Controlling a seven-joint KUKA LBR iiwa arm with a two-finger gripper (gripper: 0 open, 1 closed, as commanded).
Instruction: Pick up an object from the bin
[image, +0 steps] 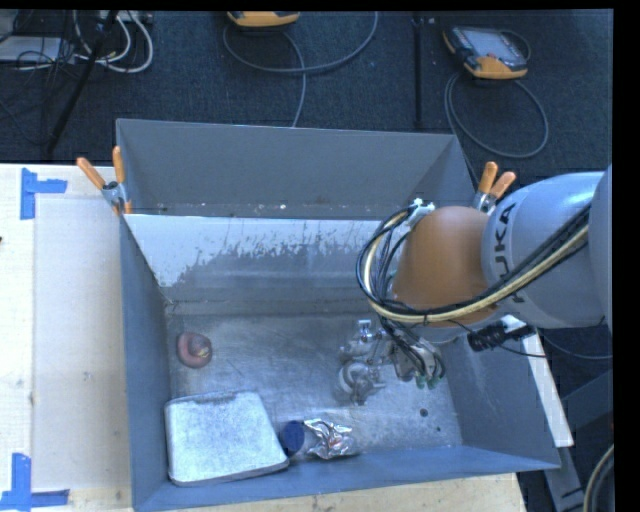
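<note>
My arm's claw (362, 368) hangs low over bare floor right of centre in the grey bin (290, 190), and I cannot tell whether it is open or closed. The nearest candidates, a crumpled silver foil wad (328, 438) and a small blue piece (291, 437) just beside it, lie by the front wall, probably funnelled there by the sloping sides. A grey-white pad (220, 436) and a pinkish lump (194, 348) sit well to the left.
</note>
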